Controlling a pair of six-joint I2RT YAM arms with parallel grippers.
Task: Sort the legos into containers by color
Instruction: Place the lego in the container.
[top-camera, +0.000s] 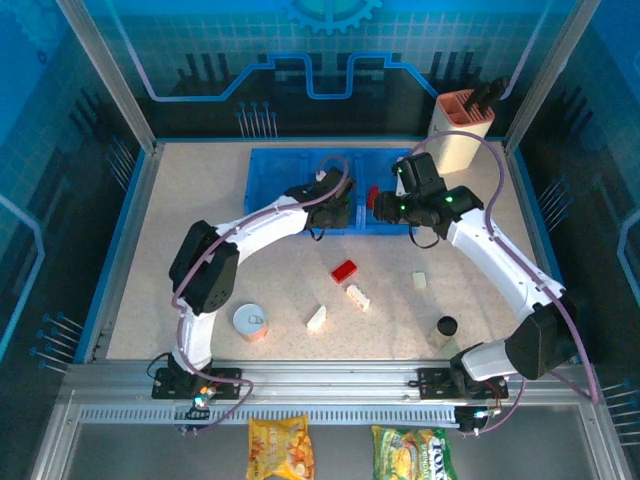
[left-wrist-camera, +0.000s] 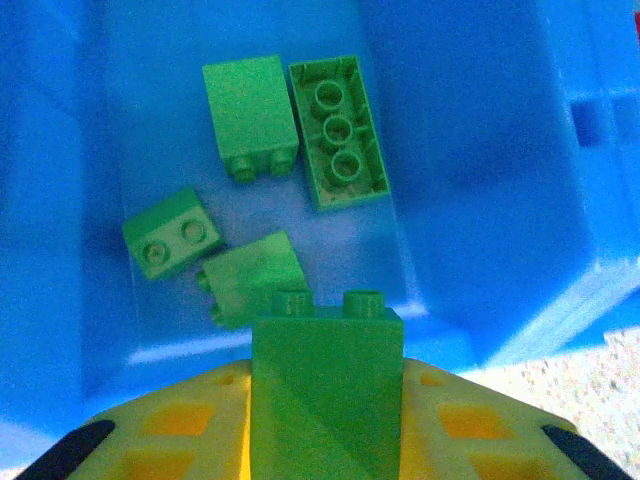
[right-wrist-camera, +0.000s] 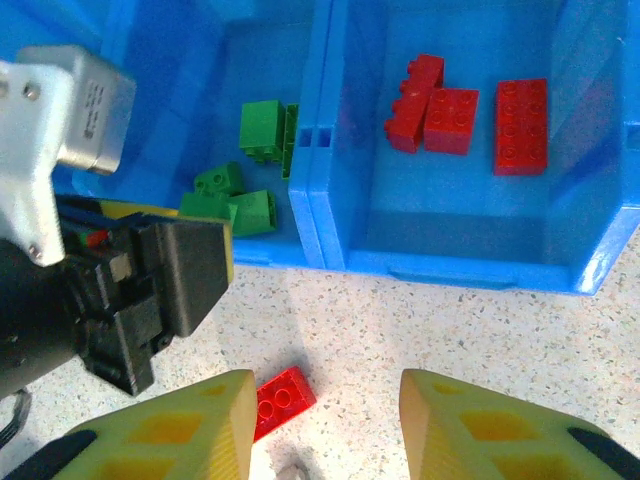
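Left wrist view first: left jaws clamped on a green brick (left-wrist-camera: 327, 390), studs turned toward the far side, yellow fingers (left-wrist-camera: 170, 425) pressing its two flanks. Poised over the near wall of the tray (top-camera: 262, 218), at the middle compartment (left-wrist-camera: 440, 180), with four green legos (left-wrist-camera: 250, 115) lying loose on its floor. Evidently held there to match colour with colour. Not yet released. Probably only a matter of parting the jaws and dropping it among the rest.

Seen from the right wrist: right jaws apart and gripping nothing, hovering well over the desk (right-wrist-camera: 450, 320) just near of the tray. Below, beside the left-hand finger, a loose red brick (right-wrist-camera: 283, 400), likely the reason for waiting here. Farther off, three red legos (right-wrist-camera: 452, 120) in the right compartment (right-wrist-camera: 560, 200).

From the top external view: tray at the far middle of the desk, both arms reaching toward it and crowded close together, so some risk of a bump on the next move. Still out on the open desk: the red brick and three white legos (top-camera: 357, 297), scattered apart from one another. Left compartment (top-camera: 270, 190) presumably meant for white; hard to tell whether anything lies in it. Tin can (top-camera: 251, 322) and bottle (top-camera: 446, 327) toward the near side, knife block (top-camera: 462, 135) at far right, none of it for sorting.
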